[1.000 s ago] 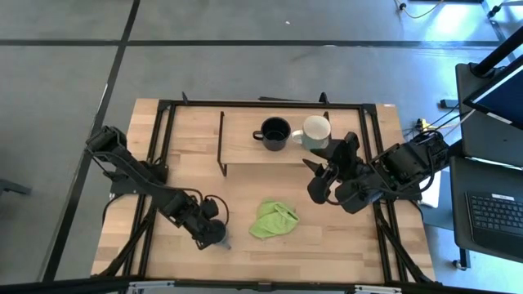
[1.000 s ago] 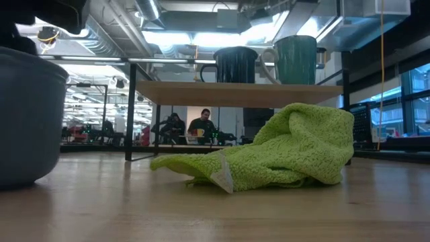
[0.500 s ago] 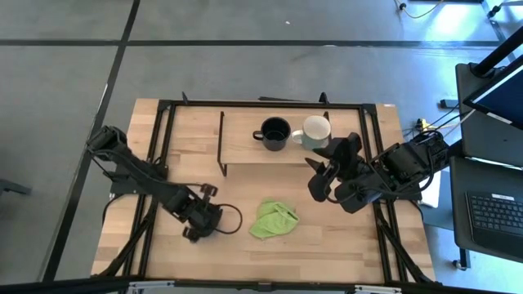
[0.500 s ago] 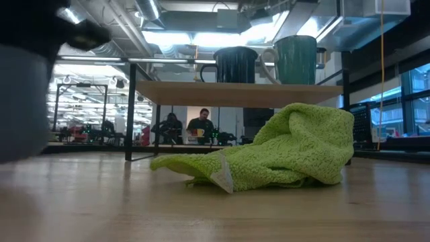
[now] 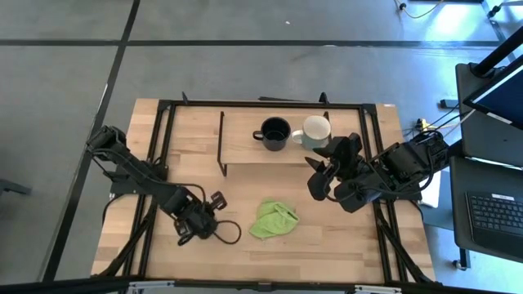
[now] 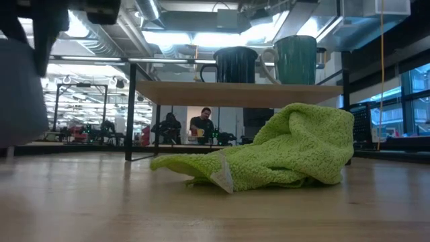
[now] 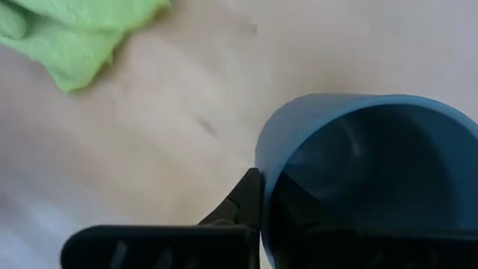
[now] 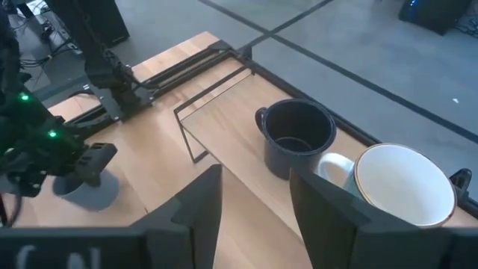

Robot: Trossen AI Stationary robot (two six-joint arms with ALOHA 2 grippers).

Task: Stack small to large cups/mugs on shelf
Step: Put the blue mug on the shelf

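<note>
The small grey-blue mug (image 7: pixel 351 127) is at the table's near left, with my left gripper (image 5: pixel 200 222) shut on it. In the low view the mug (image 6: pixel 20 94) hangs above the tabletop. The black mug (image 5: pixel 274 133) and the cream-white mug (image 5: pixel 315 131) stand side by side on their bases on the shelf (image 5: pixel 241 147). My right gripper (image 5: pixel 323 175) hovers open just off the shelf's right end, with nothing between its fingers (image 8: pixel 198 209). My left gripper holds the grey-blue mug by its rim wall (image 7: pixel 263 172). One finger (image 7: pixel 246 196) lies on the outside of the wall; the other seems to reach inside, where it is too dark to be sure. The mug (image 8: pixel 89 190) hangs upright, clear of the table.
A crumpled lime-green cloth (image 5: pixel 272 219) lies on the table between the two arms, near the front. Black frame rods (image 5: pixel 221 143) run around the shelf and along the table's sides. A laptop (image 5: pixel 498 212) sits off the table to the right.
My left gripper has gone up and a little toward the table's far left, turning as it went. The grey-blue mug, which stood on the table a second ago, now hangs lifted clear of it.
</note>
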